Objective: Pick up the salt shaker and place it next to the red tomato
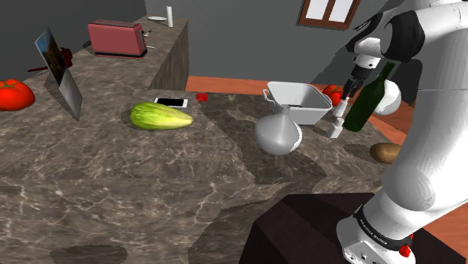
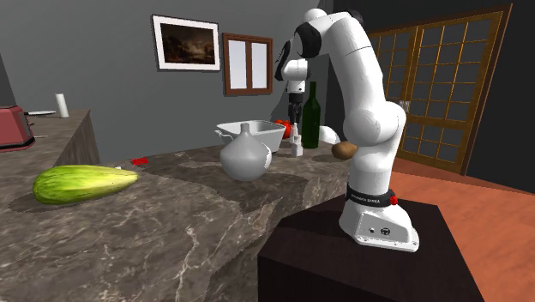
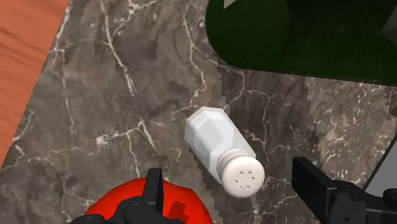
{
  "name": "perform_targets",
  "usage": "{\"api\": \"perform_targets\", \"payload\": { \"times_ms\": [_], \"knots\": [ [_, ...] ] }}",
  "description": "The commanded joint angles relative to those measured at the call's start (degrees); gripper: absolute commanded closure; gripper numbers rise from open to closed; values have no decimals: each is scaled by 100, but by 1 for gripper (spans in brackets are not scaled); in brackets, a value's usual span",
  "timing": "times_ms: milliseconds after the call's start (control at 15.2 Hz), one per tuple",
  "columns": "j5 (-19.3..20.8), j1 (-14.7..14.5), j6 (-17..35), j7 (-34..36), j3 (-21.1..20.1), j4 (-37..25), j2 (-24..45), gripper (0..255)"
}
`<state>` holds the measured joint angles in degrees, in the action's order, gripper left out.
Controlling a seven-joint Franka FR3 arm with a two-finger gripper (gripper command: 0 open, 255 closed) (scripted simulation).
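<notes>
Looking along the black 2-finger gripper, the wrist view has its fingers spread wide either side of the white faceted salt shaker, not touching it. The shaker stands on the dark veined stone counter between the red tomato and the dark green glass bottle. From the shoulder view, a grey round vase and a white square bowl stand nearby. Grey walls and an orange wood floor surround the counter.

**Marbled tabletop, well loaded**

The dark veined tabletop carries a green gourd, a phone just behind it, a white vase, a white basin, a green bottle, and the salt shaker near a red tomato.
</notes>
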<state>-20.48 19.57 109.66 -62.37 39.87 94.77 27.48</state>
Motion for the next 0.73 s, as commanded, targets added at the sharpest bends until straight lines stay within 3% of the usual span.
{"api": "perform_targets", "payload": {
  "times_ms": [0, 330, 660],
  "knots": [
    [0, 0, 0, 0, 0, 0, 0, 0],
    [139, 55, -655, 105, 82, -565, -133, 0],
    [139, 55, -655, 105, 82, -565, -133, 0]
  ]
}}
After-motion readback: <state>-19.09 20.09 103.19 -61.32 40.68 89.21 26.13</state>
